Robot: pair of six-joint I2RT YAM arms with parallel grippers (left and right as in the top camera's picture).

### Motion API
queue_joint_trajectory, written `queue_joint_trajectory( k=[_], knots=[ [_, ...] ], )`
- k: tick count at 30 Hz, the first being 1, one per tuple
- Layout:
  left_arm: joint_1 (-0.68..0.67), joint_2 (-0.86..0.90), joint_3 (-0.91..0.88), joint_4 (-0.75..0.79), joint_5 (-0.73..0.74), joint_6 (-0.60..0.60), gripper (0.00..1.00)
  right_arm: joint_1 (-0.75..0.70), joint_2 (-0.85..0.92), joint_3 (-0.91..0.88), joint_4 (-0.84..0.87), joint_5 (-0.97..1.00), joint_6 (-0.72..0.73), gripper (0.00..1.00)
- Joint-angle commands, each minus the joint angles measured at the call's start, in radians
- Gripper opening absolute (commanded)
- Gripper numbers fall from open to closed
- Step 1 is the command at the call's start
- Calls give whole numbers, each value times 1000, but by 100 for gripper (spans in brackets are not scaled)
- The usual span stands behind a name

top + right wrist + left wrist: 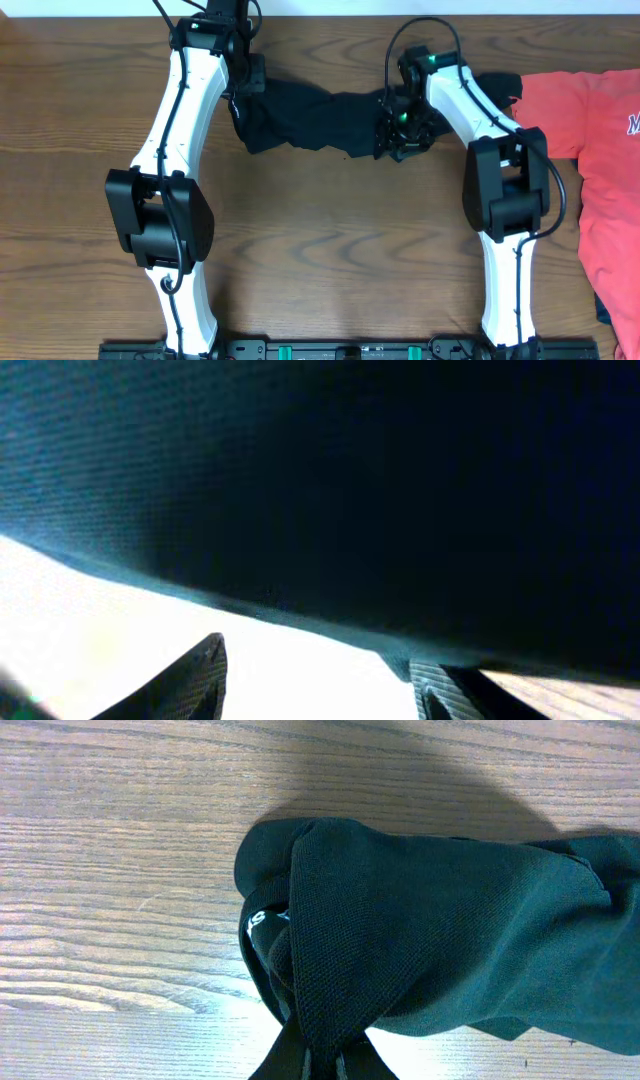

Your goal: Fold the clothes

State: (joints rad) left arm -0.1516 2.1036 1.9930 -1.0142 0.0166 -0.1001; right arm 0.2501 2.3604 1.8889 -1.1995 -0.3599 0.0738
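A black garment (320,118) lies bunched in a long strip at the far middle of the table. My left gripper (243,100) is at its left end. In the left wrist view the fingers (325,1065) are shut on a fold of the dark cloth (430,940). My right gripper (400,128) is at the near edge of the garment's middle. In the right wrist view its fingers (320,685) are spread apart with bright table between them, and the dark cloth (380,490) fills the view just beyond the tips, touching the right finger.
A red T-shirt (600,150) lies spread at the table's right edge, with a dark item peeking out under its lower edge (603,310). More black cloth (500,88) lies behind the right arm. Bare wood tabletop (330,260) fills the front middle.
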Motion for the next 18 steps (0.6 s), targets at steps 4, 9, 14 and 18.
queue_joint_trajectory(
  k=[4,9,14,18],
  knots=[
    [6,-12,5,-1,-2,14,6,11,1,-70,42,-14,8,59],
    [6,-12,5,-1,-2,14,6,3,1,-70,72,-11,39,50],
    [6,-12,5,-1,-2,14,6,-32,1,-70,119,41,114,39],
    [6,-12,5,-2,-2,14,6,-76,1,-70,143,42,113,33]
  ],
)
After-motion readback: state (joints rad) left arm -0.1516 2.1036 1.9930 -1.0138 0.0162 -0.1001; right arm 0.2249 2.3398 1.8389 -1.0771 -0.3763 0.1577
